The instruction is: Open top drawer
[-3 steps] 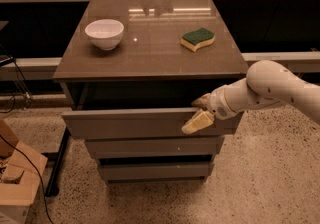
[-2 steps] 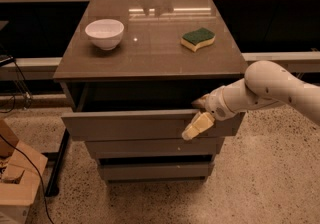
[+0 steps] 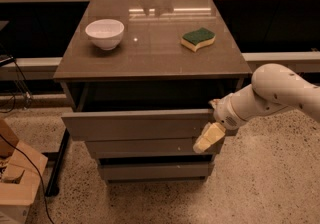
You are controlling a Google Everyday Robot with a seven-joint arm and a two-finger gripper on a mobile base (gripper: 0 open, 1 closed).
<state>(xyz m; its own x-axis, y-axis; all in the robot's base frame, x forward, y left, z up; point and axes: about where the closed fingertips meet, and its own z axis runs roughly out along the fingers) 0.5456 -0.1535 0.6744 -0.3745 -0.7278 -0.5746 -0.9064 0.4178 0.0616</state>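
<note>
A robot's gripper (image 3: 210, 127) sits at the right end of the top drawer (image 3: 140, 124) of a grey-brown cabinet (image 3: 150, 55). It is open around the drawer's plain, handleless front panel. One tan finger (image 3: 206, 139) lies across the outer face of the panel and slants down and to the left, its tip reaching past the panel's lower edge. The other finger shows only as a small stub at the panel's upper edge, on the inner side, so the two appear spread wide with the panel between them.

The top drawer stands partly open. Its front is forward of the cabinet's top slab, and a dark gap runs behind it under the slab. Below it are the middle drawer (image 3: 145, 148) and the bottom drawer (image 3: 155, 170), both set further back.

The white arm (image 3: 280, 93), its shell marked with small dark dots, reaches in from the right edge of the camera view.

On the glossy cabinet top, a white bowl (image 3: 104, 33) sits upright near the left rear corner. A green-and-yellow sponge (image 3: 198, 38) lies well apart from it, toward the right rear.

A cardboard box (image 3: 17, 183) rests on the speckled floor (image 3: 270, 183) at lower left, beside a black cable (image 3: 20, 160).
</note>
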